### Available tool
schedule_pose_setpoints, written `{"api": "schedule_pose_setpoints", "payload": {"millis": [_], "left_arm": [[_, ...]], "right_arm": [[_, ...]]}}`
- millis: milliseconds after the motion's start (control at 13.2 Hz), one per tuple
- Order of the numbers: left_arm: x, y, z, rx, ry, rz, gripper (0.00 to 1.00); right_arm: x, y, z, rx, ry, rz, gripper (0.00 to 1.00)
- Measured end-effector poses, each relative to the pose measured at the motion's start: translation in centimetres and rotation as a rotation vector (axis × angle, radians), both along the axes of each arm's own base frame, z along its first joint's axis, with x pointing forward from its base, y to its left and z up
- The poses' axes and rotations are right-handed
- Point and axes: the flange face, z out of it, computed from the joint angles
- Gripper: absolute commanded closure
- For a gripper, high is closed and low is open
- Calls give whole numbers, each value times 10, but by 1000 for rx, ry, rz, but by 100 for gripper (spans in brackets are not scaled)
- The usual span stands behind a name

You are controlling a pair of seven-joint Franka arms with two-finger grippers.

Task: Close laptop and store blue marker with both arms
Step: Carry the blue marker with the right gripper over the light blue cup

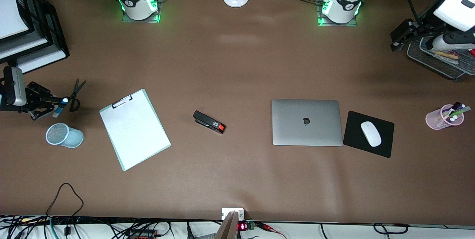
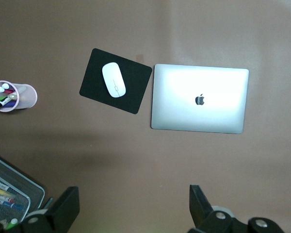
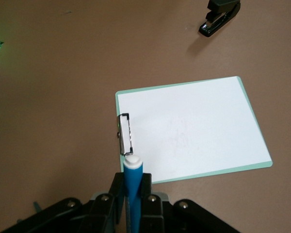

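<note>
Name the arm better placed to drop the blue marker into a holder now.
Right. The right gripper is shut on the blue marker, up beside the scissors near the blue mesh cup. The left gripper is open, over the mesh tray.

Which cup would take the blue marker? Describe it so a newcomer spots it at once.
Probably the one at the right arm's end of the table: find the white clipboard, then look toward the table's edge beside it. The pale-blue mesh cup there looks empty, below the right gripper holding the blue marker. The pink cup already holds markers.
</note>
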Motion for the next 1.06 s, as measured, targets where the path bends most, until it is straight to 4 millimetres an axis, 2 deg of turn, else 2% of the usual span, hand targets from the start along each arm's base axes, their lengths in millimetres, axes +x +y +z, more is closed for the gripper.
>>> {"api": "schedule_pose_setpoints", "payload": {"millis": [228, 608, 912, 1064], "left_arm": [[-7, 3, -4, 2, -9, 6, 0], [-4, 8, -11, 0, -20, 15, 0], [-1, 25, -9, -2, -37, 48, 0], [-2, 22, -6, -1, -45, 42, 0]], "right_arm": [[3, -19, -13, 15, -2, 15, 95], [20, -21, -24, 26, -51, 100, 95], [32, -23, -40, 30, -71, 143, 95], [37, -21, -47, 33, -71, 150, 95]]}}
